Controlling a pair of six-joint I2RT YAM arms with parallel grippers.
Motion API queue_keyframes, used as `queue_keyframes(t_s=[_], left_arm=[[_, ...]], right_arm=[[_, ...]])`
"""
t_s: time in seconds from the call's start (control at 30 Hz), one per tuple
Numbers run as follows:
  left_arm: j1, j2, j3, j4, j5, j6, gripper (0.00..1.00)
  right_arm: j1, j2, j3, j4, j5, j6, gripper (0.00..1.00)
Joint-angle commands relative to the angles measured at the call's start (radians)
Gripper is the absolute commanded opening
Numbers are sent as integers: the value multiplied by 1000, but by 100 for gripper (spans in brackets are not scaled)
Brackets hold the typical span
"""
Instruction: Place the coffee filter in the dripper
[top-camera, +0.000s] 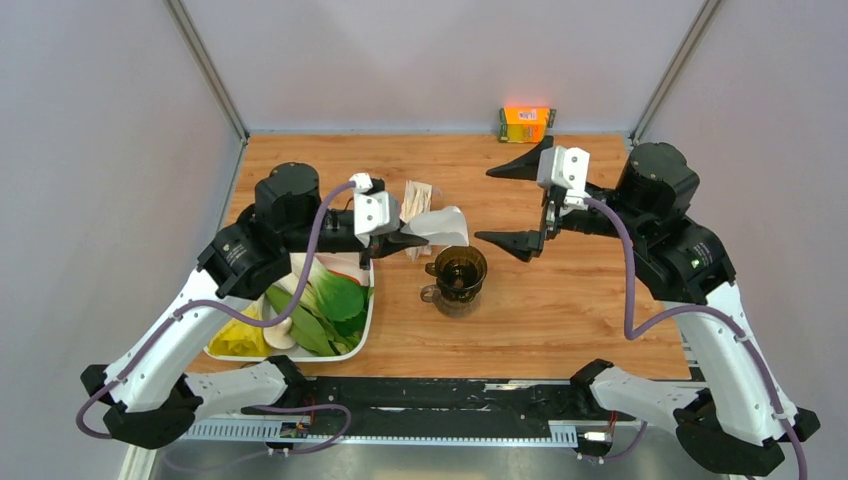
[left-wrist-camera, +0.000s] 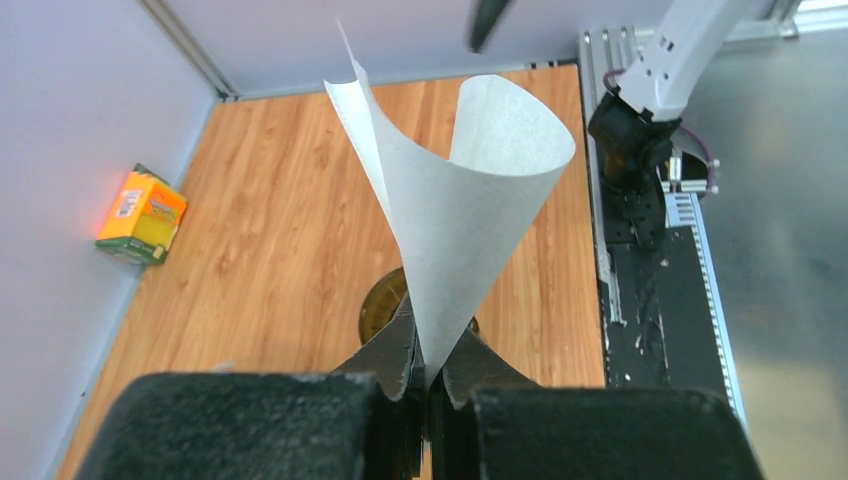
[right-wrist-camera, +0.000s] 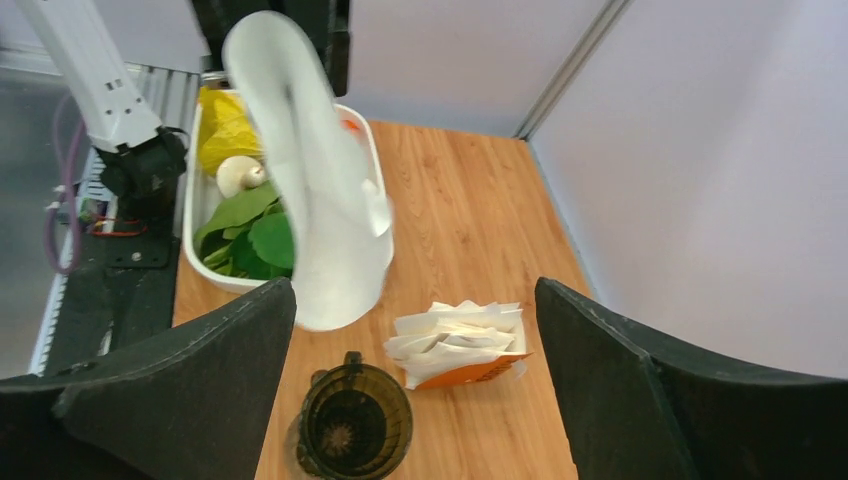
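As the filter (left-wrist-camera: 470, 210) looks light, crease-prone paper, it is pinched at its tip by left fingers (left-wrist-camera: 385, 352) — right fingers (right-wrist-camera: 190, 385) held wide.

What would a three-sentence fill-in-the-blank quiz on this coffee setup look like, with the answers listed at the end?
The left gripper has its jaws ____ on the tip of the coffee filter.
The right gripper has its jaws wide ____ and holds nothing.
The dripper stands on the table with no filter in it, so it is ____.
Missing words: shut; open; empty.
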Motion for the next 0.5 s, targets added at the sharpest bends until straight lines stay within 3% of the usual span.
queue_keyframes(t_s=[0.0,0.27,0.47], left_arm=[[74,-36,-43,216,144,-134,0],[93,-13,-41,354,252,-272,0],[93,2,-47,370,246,-290,0]], right_arm=[[-5,-6,6,-55,-107,96,100],[-2,64,-33,68,-214,218,96],[19,78,-59,173,-230,294,80]])
